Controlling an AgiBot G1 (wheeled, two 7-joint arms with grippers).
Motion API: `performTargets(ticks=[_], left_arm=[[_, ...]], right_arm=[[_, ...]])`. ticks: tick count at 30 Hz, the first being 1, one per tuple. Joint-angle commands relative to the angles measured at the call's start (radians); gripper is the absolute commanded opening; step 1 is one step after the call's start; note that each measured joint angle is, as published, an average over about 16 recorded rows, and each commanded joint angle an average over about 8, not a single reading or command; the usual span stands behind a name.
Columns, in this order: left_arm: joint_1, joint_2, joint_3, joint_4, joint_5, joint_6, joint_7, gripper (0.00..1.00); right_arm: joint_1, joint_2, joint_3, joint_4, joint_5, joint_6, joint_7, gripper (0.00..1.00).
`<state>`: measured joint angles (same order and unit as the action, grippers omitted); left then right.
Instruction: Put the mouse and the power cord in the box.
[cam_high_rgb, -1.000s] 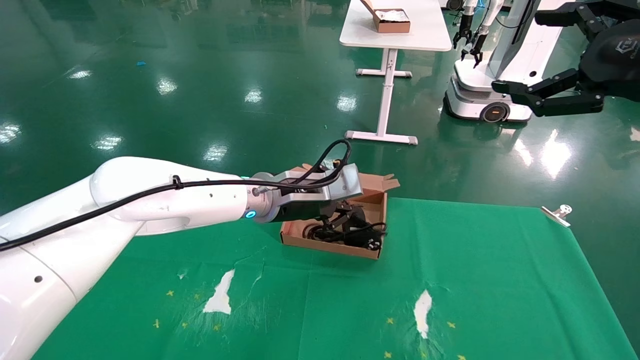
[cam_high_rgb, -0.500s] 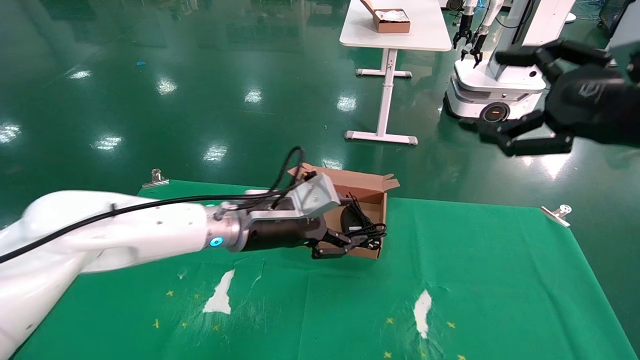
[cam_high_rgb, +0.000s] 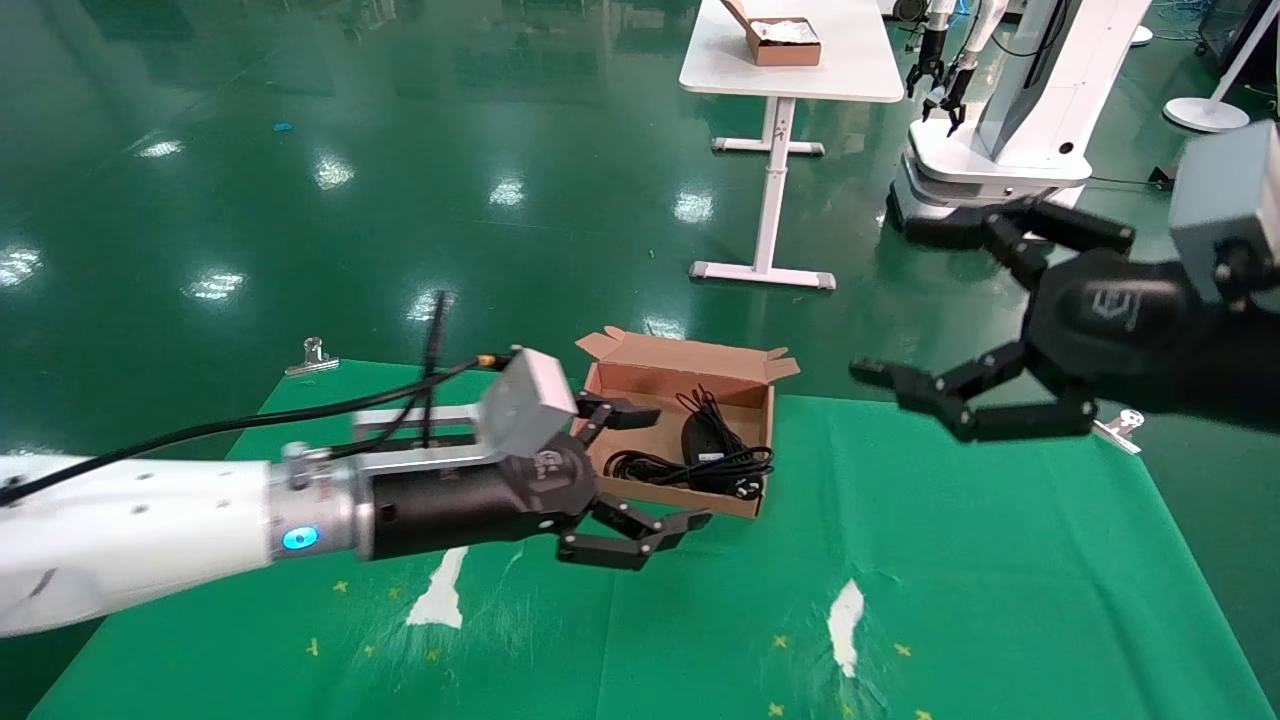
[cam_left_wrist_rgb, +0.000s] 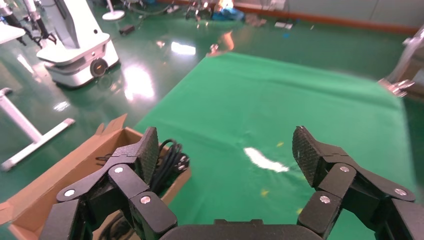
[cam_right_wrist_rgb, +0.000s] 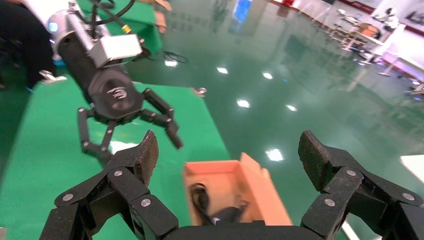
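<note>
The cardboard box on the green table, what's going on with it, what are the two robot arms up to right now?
The box sits open on the green table, with the mouse and the coiled power cord both lying inside it. The left gripper hangs just beside the box's near left corner, fingers spread, holding nothing. The right gripper is up in the air to the right of the box, also open and empty. So both items look packed; the lid flap stands open.
</note>
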<state>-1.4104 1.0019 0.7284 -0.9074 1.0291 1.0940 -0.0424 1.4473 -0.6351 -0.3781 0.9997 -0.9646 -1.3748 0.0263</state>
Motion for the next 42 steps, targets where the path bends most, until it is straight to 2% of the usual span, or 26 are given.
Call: performTargets(ticks=[1, 30, 36, 42], left_arm=[[0.022, -0.025, -0.029, -0.024, -0.019, 0.026, -0.009, 1.0], [0.329, -0.383, -0.44, -0.369, -0.292, 0.394, -0.142, 1.0], [0.353, -0.412, -0.474, -0.397, -0.314, 0.424, -0.149, 1.0], [0.349, -0.406, -0.467, -0.391, -0.312, 0.418, -0.149, 1.0]], right_arm=[[-0.024, 0.002, 0.006, 0.018, 0.015, -0.008, 0.01, 1.0], [-0.362, 0.023, 0.096, 0.276, 0.227, -0.117, 0.157, 1.0], [-0.393, 0.025, 0.104, 0.299, 0.247, -0.127, 0.167, 1.0], [-0.387, 0.025, 0.103, 0.295, 0.245, -0.125, 0.165, 1.0]])
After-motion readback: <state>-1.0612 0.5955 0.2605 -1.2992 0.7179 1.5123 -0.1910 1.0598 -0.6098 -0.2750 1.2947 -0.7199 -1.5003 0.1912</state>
